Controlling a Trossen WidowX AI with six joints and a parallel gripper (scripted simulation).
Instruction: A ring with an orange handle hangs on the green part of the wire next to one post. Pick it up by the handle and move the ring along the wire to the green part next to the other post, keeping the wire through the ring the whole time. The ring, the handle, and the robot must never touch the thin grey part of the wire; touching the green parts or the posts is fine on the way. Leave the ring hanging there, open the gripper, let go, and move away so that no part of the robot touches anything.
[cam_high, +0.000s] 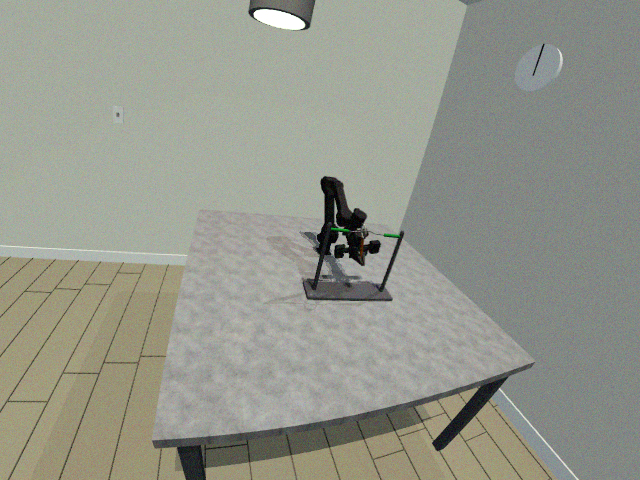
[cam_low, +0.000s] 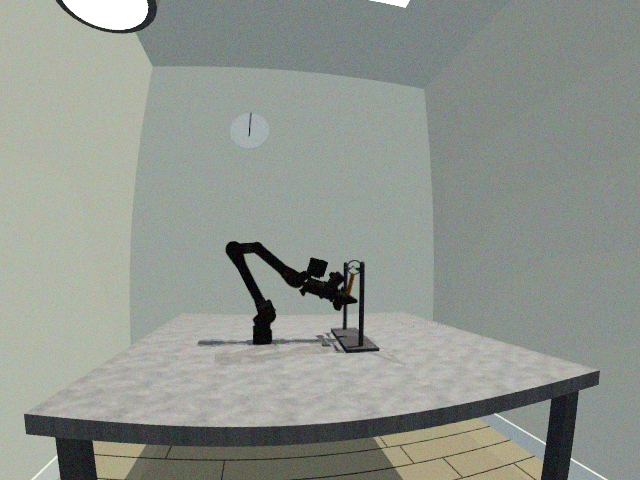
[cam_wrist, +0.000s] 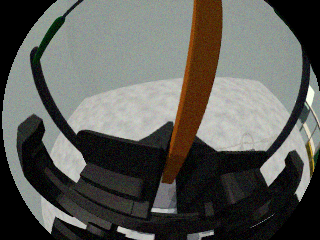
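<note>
My gripper (cam_high: 362, 261) (cam_low: 354, 299) (cam_wrist: 174, 126) is shut on the orange handle (cam_high: 361, 247) (cam_low: 350, 283) (cam_wrist: 202, 55), which leans slightly in the exterior view. The ring (cam_low: 354, 260) above it is around the wire. In the top view it is over the thin grey part (cam_high: 376, 234), past the inner end of the left green part (cam_high: 339, 229) and short of the right green part (cam_high: 392, 235) (cam_wrist: 50, 39). Whether the ring touches the grey wire is too small to tell. The ring is out of the wrist view.
The left post (cam_high: 321, 258) and right post (cam_high: 391, 261) (cam_wrist: 44, 92) stand on a dark base plate (cam_high: 348, 292) (cam_low: 368, 345) on the table (cam_high: 268, 361) (cam_low: 232, 387). The gripper is between the posts, below the wire, with its arm reaching in from the robot's side.
</note>
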